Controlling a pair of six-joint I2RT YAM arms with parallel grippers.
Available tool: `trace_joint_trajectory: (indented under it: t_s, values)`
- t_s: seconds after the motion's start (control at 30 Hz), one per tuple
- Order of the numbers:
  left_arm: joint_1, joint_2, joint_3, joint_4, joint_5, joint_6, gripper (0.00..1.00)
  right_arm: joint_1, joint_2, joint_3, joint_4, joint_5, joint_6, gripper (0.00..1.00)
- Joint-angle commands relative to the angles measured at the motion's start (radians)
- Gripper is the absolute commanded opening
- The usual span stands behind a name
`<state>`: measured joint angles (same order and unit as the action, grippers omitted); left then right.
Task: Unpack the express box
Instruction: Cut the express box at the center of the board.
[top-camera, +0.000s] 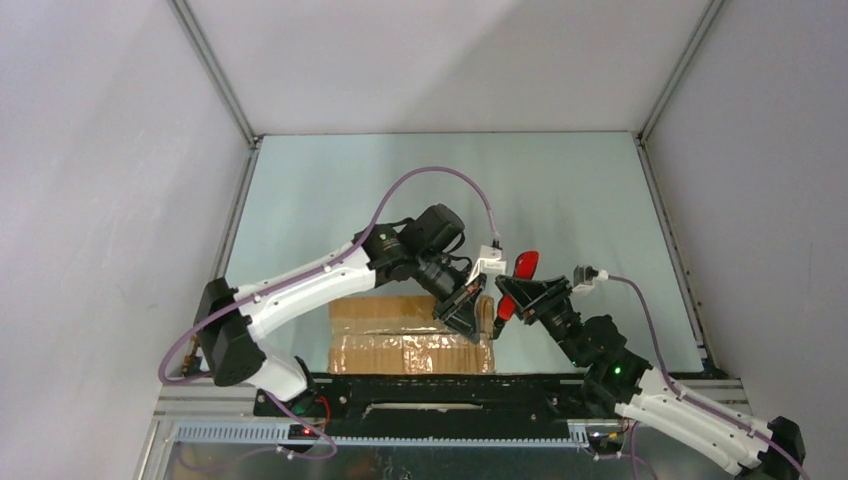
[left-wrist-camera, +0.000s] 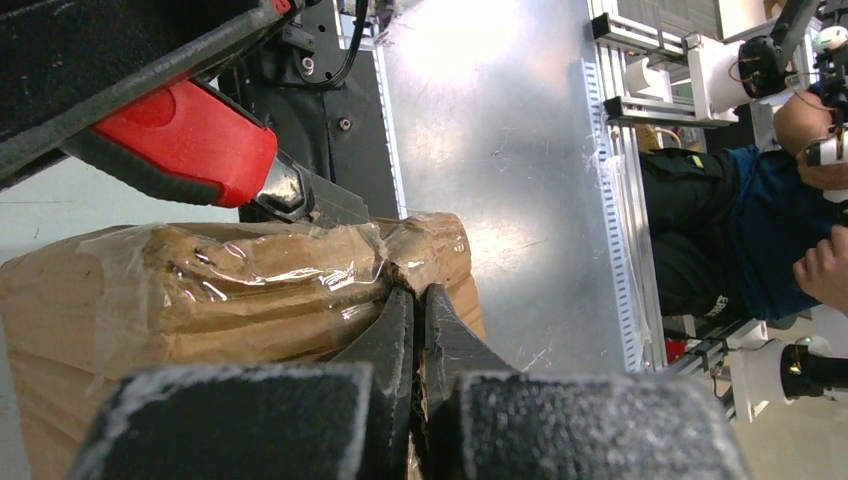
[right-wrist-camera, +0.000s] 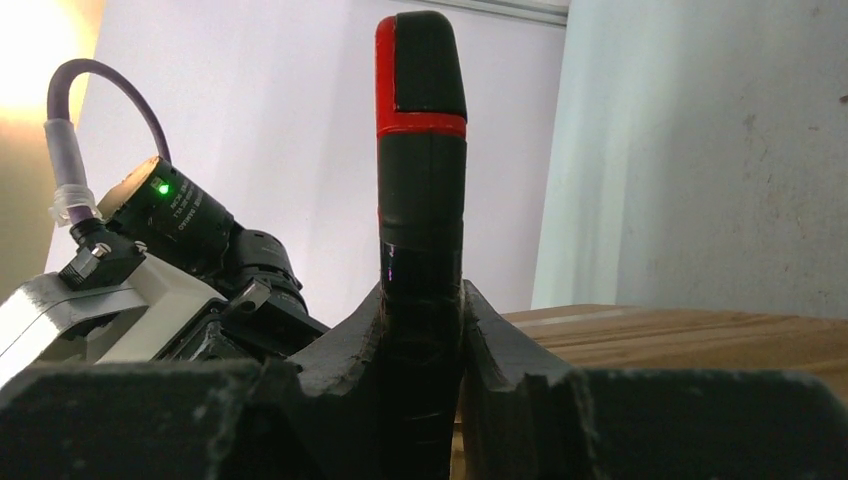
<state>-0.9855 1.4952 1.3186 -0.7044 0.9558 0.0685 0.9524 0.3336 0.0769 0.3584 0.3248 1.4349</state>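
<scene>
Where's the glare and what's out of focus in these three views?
Left wrist: blown-out glare on the metal panel, specular streaks on the tape over the express box, left gripper soft up close. Right wrist: overexposed warm patch in the upper left corner, right gripper blurred at its base, utility knife fairly crisp. Top external: even diffuse light, bright glints on the box's tape, nothing visibly blurred.

I log two items: brown corrugated cardboard express box (top-camera: 400, 340), oblong, lying flat at the near edge of the pale surface (top-camera: 450, 190), flaps shut, wrinkled clear tape (left-wrist-camera: 260, 265) along its top seam; and a red-handled utility knife, held in my right gripper.
</scene>
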Motion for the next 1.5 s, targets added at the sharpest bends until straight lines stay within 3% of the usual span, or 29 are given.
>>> trace_joint_trajectory:
  t_s: [0.0,0.2,0.33,0.5,0.9,1.47]
  values:
    - [0.024,-0.009,0.071,0.147,-0.073,0.011,0.00,0.039,-0.048,-0.015,-0.045,-0.027,-0.013,0.00]
    - [0.084,-0.074,-0.099,0.278,0.101,-0.142,0.00,-0.021,-0.323,0.016,-0.290,0.067,-0.054,0.00]
    - [0.129,-0.140,-0.265,0.608,0.219,-0.385,0.00,-0.066,-0.364,0.023,-0.252,0.023,-0.130,0.00]
    - [0.130,-0.120,-0.214,0.420,0.233,-0.247,0.00,-0.083,-0.347,0.006,-0.186,-0.029,-0.153,0.00]
    - [0.093,-0.151,-0.230,0.359,0.169,-0.135,0.00,-0.093,-0.266,-0.018,0.017,-0.004,-0.134,0.00]
    - [0.078,-0.152,-0.227,0.357,0.146,-0.138,0.00,-0.031,-0.132,-0.055,0.191,0.032,-0.145,0.00]
